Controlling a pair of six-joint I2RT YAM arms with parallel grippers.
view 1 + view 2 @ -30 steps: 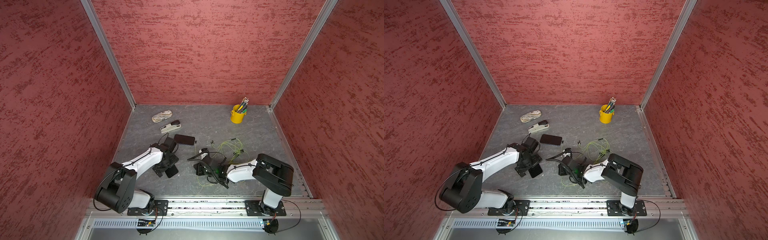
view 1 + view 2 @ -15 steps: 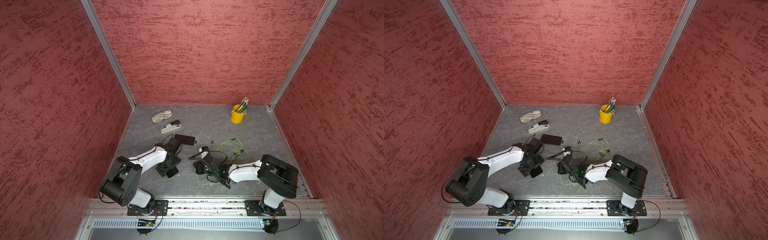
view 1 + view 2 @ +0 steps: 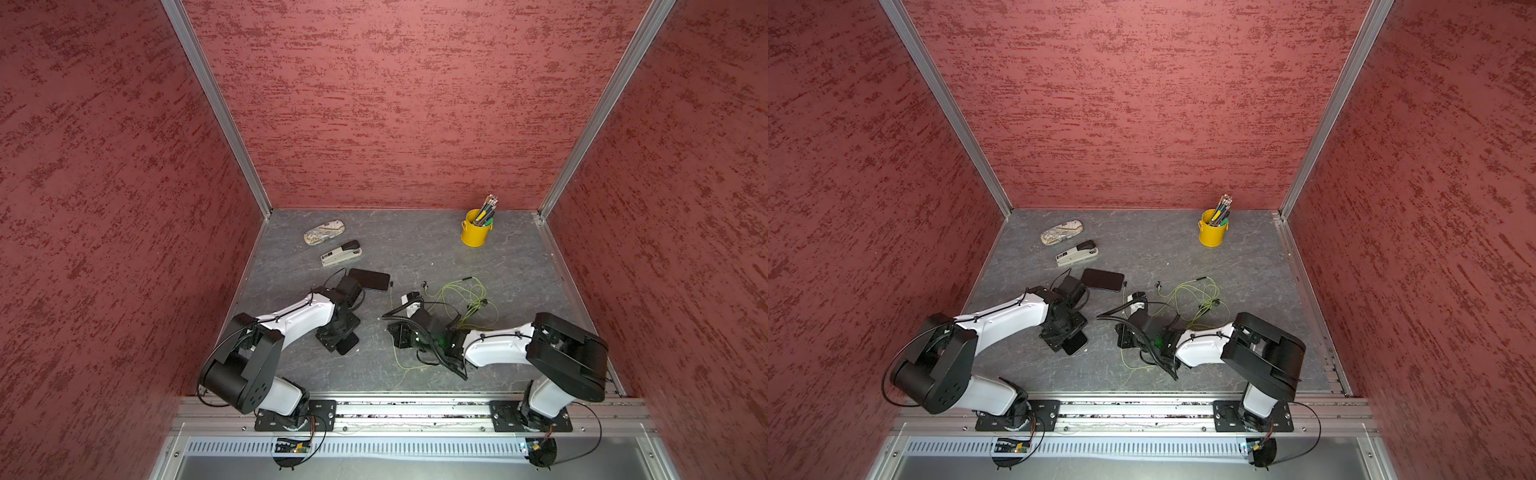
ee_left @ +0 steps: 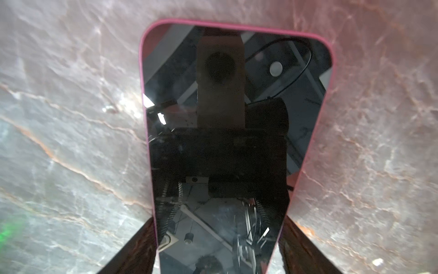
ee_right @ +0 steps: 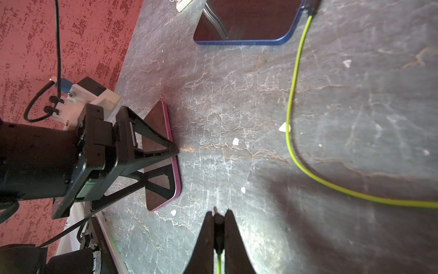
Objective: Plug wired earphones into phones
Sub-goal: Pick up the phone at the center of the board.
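A pink-edged phone (image 4: 237, 118) lies flat near the front; my left gripper (image 4: 218, 220) is shut on its two long edges. Both top views show this phone (image 3: 349, 345) (image 3: 1076, 345) poking out from under the left gripper (image 3: 337, 337). My right gripper (image 5: 218, 213) is shut on a black plug (image 5: 218, 221), metal tip outward, with a yellow-green cable trailing back. It hovers low, a short way from the pink-edged phone (image 5: 161, 187). A blue-edged phone (image 3: 369, 279) (image 5: 248, 21) lies farther back, a second earphone cable (image 5: 290, 113) reaching its edge. The earphones (image 3: 469, 295) lie tangled mid-table.
At the back left lie a grey-and-black stapler (image 3: 340, 253) and a patterned beige case (image 3: 324, 232). A yellow cup of pencils (image 3: 476, 232) stands at the back right. Red walls close in three sides. The right arm's black hose (image 3: 415, 328) loops over the table.
The left gripper's jaws have closed from wide open onto the pink-edged phone, and the left arm has settled lower over it. The right gripper has risen a little, holding the plug.
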